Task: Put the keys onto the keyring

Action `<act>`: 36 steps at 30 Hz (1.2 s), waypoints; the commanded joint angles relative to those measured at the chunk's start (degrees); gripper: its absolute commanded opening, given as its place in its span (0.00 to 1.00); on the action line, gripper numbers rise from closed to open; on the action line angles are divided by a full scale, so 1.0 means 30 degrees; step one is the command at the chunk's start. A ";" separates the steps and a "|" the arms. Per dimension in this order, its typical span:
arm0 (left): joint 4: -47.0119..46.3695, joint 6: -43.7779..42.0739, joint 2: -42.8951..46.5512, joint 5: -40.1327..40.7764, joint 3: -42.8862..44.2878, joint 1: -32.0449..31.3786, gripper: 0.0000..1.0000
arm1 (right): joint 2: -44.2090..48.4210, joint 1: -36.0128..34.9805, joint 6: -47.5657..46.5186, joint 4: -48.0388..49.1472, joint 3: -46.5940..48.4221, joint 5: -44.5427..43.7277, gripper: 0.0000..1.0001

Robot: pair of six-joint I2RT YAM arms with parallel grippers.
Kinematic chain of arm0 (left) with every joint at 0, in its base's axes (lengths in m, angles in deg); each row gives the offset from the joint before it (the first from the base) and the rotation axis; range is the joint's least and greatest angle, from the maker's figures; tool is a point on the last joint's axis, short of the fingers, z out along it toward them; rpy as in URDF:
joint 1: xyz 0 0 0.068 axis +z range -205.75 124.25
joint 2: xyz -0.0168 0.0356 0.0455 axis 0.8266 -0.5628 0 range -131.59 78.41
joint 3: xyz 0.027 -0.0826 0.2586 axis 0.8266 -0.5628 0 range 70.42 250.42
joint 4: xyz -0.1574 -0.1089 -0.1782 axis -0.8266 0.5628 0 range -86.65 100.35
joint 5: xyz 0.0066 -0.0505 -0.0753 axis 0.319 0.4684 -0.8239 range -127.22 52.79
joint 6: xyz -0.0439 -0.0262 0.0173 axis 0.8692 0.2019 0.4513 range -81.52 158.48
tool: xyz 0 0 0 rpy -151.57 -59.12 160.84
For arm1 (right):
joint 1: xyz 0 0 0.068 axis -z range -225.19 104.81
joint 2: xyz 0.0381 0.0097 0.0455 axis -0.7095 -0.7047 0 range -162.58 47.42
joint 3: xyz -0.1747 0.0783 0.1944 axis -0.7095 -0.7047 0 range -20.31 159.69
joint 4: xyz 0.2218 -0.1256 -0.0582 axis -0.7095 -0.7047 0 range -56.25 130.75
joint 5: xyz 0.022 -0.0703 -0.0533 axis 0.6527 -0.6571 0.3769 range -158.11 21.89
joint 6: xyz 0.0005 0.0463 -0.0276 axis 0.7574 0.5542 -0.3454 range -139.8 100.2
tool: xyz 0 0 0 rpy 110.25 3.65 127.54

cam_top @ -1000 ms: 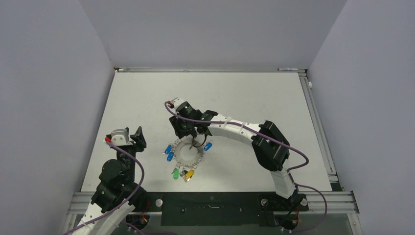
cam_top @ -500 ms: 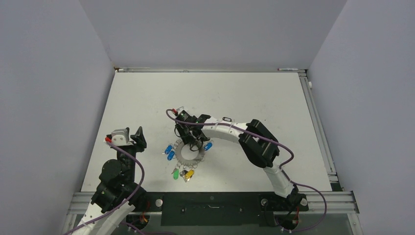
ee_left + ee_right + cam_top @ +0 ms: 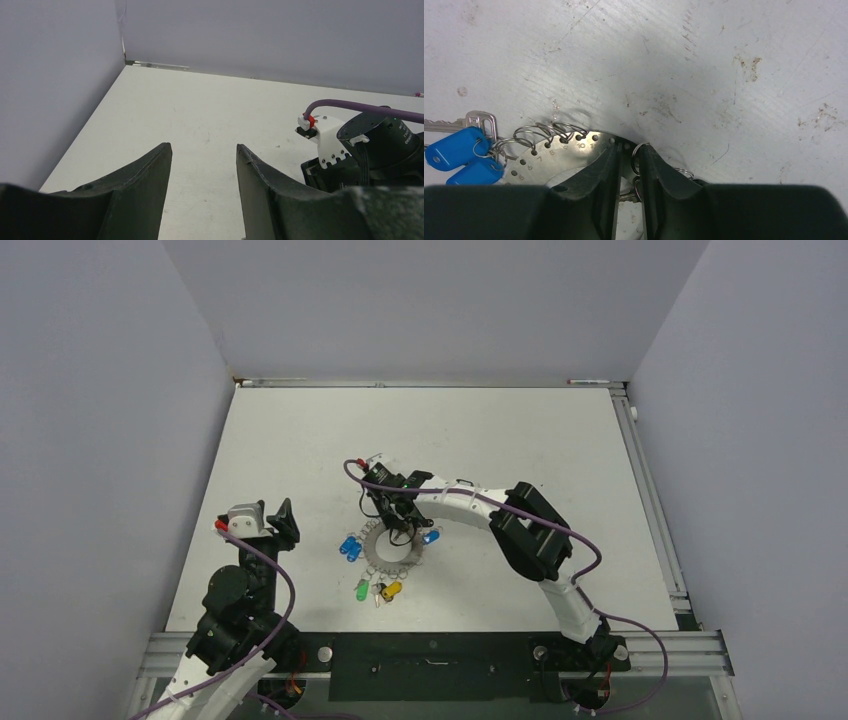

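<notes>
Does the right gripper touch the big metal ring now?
Cannot tell. In the right wrist view the right gripper overlaps the rim of the ring, but no view shows contact or a gap plainly.

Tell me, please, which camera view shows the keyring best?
The right wrist view: the keyring is close up, its numbered holes and wire loops clear, though partly hidden. Top external shows most of the keyring but small. Left wrist misses it.
</notes>
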 commanded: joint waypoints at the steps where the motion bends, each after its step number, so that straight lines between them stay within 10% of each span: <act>1: -0.0621 -0.0177 0.0030 -0.0208 0.0035 0.0068 0.47 | 0.0767 0.0260 -0.0080 -0.0402 -0.0291 -0.0607 0.16; 11: -0.0636 -0.0166 -0.0011 -0.0490 0.0041 0.0068 0.47 | 0.2063 0.0546 -0.1147 0.0869 -0.1478 -0.0155 0.05; 19: -0.0739 -0.0913 0.0966 -0.3179 -0.0045 0.0080 0.47 | 0.6696 0.2330 -0.2134 0.5706 -0.5064 0.8277 0.05; 36: -0.2057 -0.0833 0.1884 -1.3239 -0.0122 0.0095 0.58 | 1.0724 0.2976 -0.5017 0.3833 -0.4703 1.6740 0.05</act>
